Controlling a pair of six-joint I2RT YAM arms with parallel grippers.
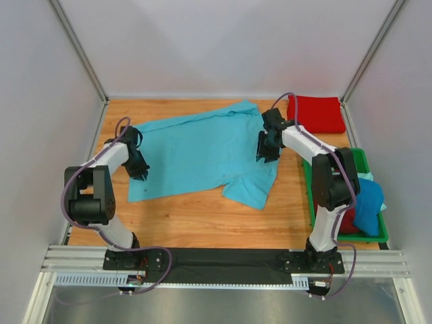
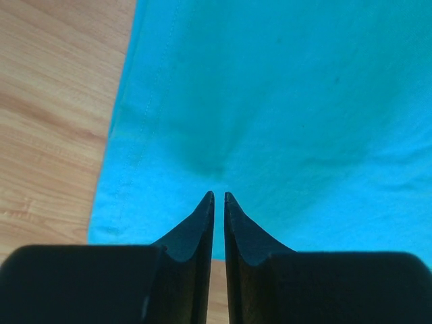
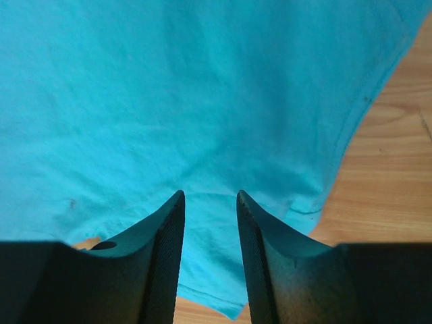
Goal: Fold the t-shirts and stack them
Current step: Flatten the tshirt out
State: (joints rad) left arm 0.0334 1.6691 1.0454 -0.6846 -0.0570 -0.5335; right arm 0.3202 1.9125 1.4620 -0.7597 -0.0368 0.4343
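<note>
A light turquoise t-shirt (image 1: 196,152) lies spread flat on the wooden table (image 1: 202,216). My left gripper (image 1: 140,172) is at the shirt's left edge. In the left wrist view its jaws (image 2: 217,194) are closed to a thin slit, and the turquoise cloth (image 2: 283,101) lies smooth beneath the tips. My right gripper (image 1: 264,155) is over the shirt's right side near a sleeve. In the right wrist view it (image 3: 209,194) is open, with the cloth (image 3: 169,88) lying between the fingers. A bright red folded t-shirt (image 1: 316,113) lies at the back right.
A green plastic tray (image 1: 381,237) stands at the table's right edge. It holds a deeper blue shirt (image 1: 368,202) and a dark red one (image 1: 347,221). White walls enclose the table at the back and both sides.
</note>
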